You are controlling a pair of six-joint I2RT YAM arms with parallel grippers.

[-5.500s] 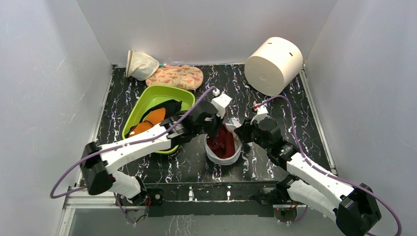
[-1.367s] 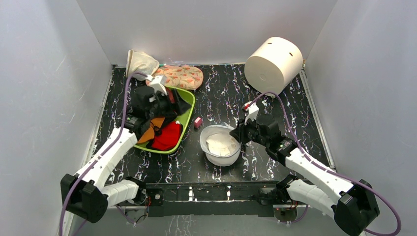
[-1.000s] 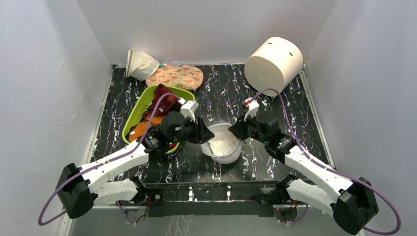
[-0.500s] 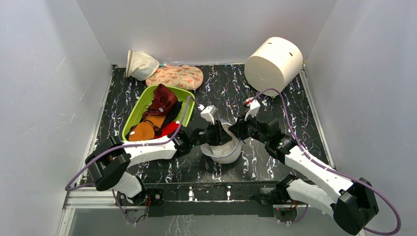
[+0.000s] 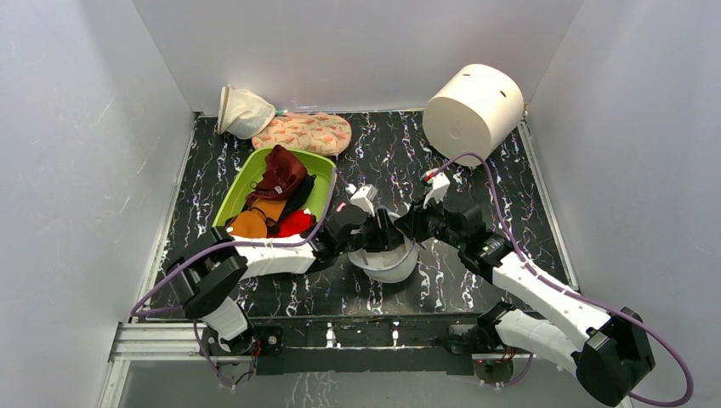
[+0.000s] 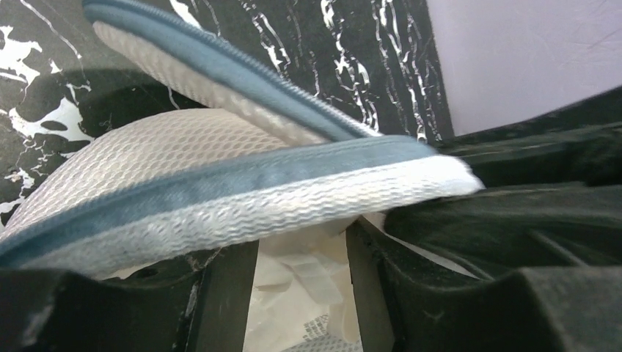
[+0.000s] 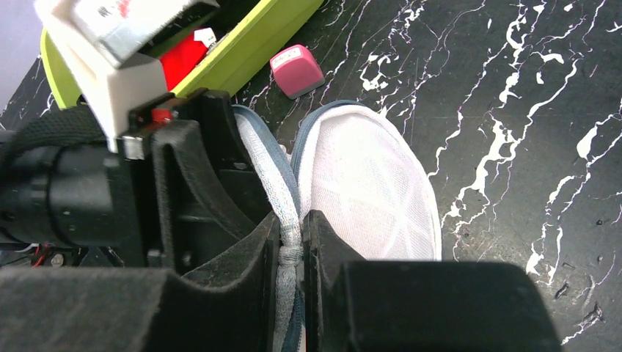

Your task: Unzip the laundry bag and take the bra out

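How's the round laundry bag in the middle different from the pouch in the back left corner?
The laundry bag is white, bowl-shaped, with blue-grey zip trim; the pouch is cream and cone-shaped. The bag stands unzipped, its rim pinched by the right gripper; the pouch lies by the back wall, untouched. Both look like soft fabric.

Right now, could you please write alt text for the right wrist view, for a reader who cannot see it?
The right gripper pinches the blue-grey zip rim of the white mesh laundry bag on a black marbled table. The left gripper crowds in from the left, with a small pink block and a green tub beyond.
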